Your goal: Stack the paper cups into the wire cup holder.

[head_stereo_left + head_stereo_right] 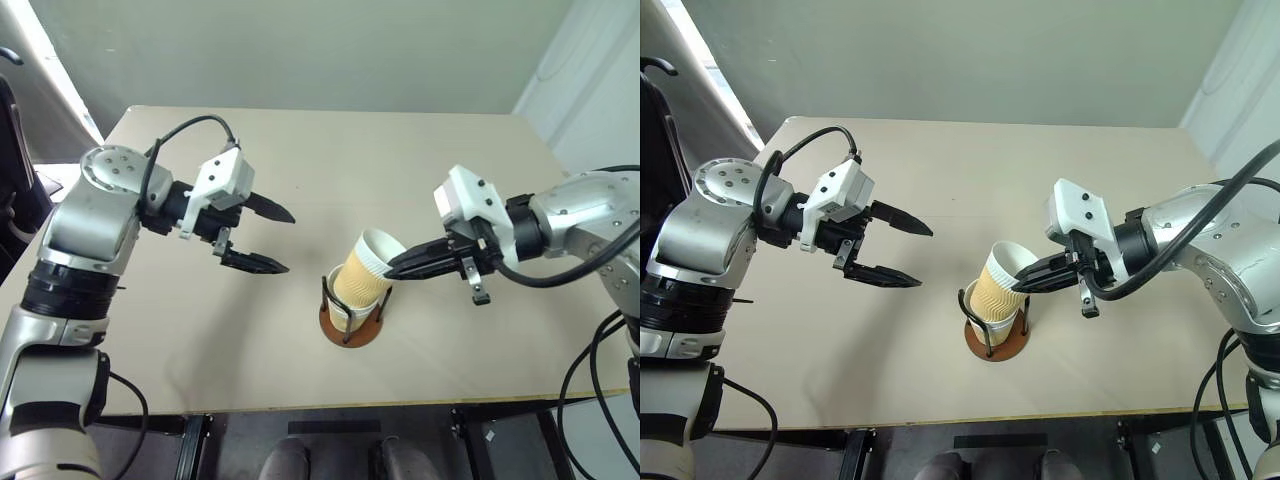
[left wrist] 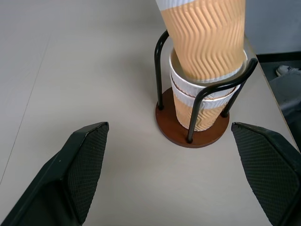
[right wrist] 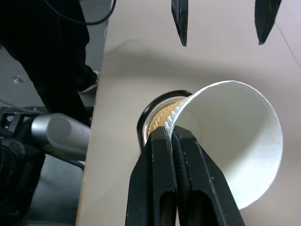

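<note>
Three paper cups counted. Two sat nested in the wire cup holder [image 1: 350, 322], one inside the other; their two white rolled rims showed stacked in the left wrist view [image 2: 207, 96]. The third cup [image 1: 365, 268] was tilted, its base entering the mouth of the nested pair, its open mouth leaning toward 1 o'clock.

One holder: a round reddish-brown disc base with thin black wire loops rising from it around the nested cups. It stood on the table [image 1: 400, 170] near the front edge, a little right of centre, between the two arms.

Cups were tapered, tan-orange outside with a wavy ribbed texture, smooth white inside. The table top was plain, matte beige, rectangular.

Right gripper [image 1: 392, 271]: two black fingers clamped tight on the rim of the tilted cup, one finger inside the mouth and one outside, as seen in the right wrist view [image 3: 175, 136]. It reached in from 3 o'clock of the holder, pointing left and slightly down.

Left gripper [image 1: 285, 241]: fingers spread wide, holding nothing, touching nothing. It hung above the table at roughly 10 o'clock of the holder, well apart from it, tips pointing toward the cups. Finger pads [image 2: 87, 165] showed a fine cross-hatched black texture.
</note>
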`<state>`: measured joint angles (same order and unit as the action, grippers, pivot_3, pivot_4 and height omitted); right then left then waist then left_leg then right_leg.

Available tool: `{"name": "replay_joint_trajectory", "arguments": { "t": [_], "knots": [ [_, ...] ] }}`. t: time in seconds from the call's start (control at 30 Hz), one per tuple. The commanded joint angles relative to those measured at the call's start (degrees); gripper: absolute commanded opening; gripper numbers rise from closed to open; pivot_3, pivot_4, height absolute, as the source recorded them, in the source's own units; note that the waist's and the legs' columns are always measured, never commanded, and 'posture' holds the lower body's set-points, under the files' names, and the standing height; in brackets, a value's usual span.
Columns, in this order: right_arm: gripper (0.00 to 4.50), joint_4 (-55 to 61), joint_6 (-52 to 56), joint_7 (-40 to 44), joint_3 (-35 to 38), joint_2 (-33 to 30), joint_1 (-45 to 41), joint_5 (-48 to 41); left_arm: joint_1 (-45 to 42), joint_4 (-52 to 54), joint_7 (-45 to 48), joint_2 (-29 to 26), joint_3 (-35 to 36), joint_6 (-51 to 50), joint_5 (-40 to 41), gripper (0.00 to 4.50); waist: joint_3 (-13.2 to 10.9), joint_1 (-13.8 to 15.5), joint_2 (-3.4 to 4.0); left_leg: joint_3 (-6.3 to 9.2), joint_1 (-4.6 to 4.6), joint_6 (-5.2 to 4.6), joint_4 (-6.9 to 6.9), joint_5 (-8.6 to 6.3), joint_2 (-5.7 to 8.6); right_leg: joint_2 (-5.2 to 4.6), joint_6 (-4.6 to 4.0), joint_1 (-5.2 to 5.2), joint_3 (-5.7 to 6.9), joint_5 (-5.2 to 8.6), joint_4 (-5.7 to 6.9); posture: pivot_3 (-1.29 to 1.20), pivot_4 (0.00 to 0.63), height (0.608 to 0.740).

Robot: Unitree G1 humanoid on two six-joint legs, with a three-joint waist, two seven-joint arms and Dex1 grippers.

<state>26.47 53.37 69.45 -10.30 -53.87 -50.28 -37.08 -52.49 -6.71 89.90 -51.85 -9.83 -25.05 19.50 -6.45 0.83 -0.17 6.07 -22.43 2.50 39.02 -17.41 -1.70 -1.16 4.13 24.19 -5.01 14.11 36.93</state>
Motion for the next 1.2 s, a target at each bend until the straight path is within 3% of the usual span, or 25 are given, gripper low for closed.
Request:
{"name": "replay_joint_trajectory", "arguments": {
  "t": [0.03, 0.13, 0.23, 0.5, 0.77, 1.2],
  "knots": [
    [0.04, 0.8, -1.6, 0.7, 0.2, -0.8, -0.4, 0.9, -1.2, 1.1, 0.5, -0.4, 1.2, 0.6, 0.0, 4.5, 0.0, 0.0, 0.0, 0.0, 0.0, 0.0, 0.0, 0.0, 0.0, 0.0, 0.0, 0.0, 0.0, 0.0, 0.0, 0.0, 0.15, 0.74],
    [0.04, 0.8, -1.1, 0.6, 0.0, -0.3, -1.0, 0.8, -1.2, 1.0, 0.3, -0.2, 1.1, 0.6, 0.0, 4.5, 0.0, 0.0, 0.0, 0.0, 0.0, 0.0, 0.0, 0.0, 0.0, 0.0, 0.0, 0.0, 0.0, 0.0, 0.0, 0.0, 0.15, 0.74],
    [0.54, 0.9, 0.9, -0.4, 1.1, 1.0, -2.1, -1.0, -1.1, 1.1, 0.3, -0.2, 1.0, 0.6, 0.0, 4.5, 0.0, 0.0, 0.0, 0.0, 0.0, 0.0, 0.01, 0.0, 0.0, 0.0, 0.0, 0.0, 0.0, 0.0, 0.0, 0.0, 0.15, 0.74],
    [3.3, 1.0, 4.3, -2.1, 3.7, 2.7, -3.3, -5.5, -0.5, 1.9, 0.0, -0.2, 1.2, 0.0, 0.3, 4.5, 0.0, 0.0, 0.0, 0.0, 0.0, 0.0, 0.0, 0.0, 0.0, 0.0, 0.0, 0.0, 0.0, 0.0, -0.01, 0.0, 0.15, 0.74],
    [3.3, -0.5, 7.2, -8.0, 7.4, 5.6, -2.5, -9.0, 0.6, 2.8, -1.4, -0.2, 2.2, -1.4, 1.3, 4.5, 0.0, -0.1, 0.0, 0.0, 0.0, 0.0, 0.01, 0.0, 0.0, 0.02, 0.0, 0.0, 0.01, 0.0, -0.01, 0.0, 0.15, 0.74],
    [3.3, -13.2, -5.0, -20.3, 8.7, 8.5, 7.1, 4.4, 8.1, 9.2, -9.4, -1.1, 7.7, -7.6, 4.8, 4.5, 0.0, -0.1, -0.02, -0.01, 0.01, 0.0, 0.03, 0.0, -0.02, 0.01, 0.02, 0.0, 0.01, -0.01, 0.04, 0.0, 0.15, 0.74]
  ]
}}
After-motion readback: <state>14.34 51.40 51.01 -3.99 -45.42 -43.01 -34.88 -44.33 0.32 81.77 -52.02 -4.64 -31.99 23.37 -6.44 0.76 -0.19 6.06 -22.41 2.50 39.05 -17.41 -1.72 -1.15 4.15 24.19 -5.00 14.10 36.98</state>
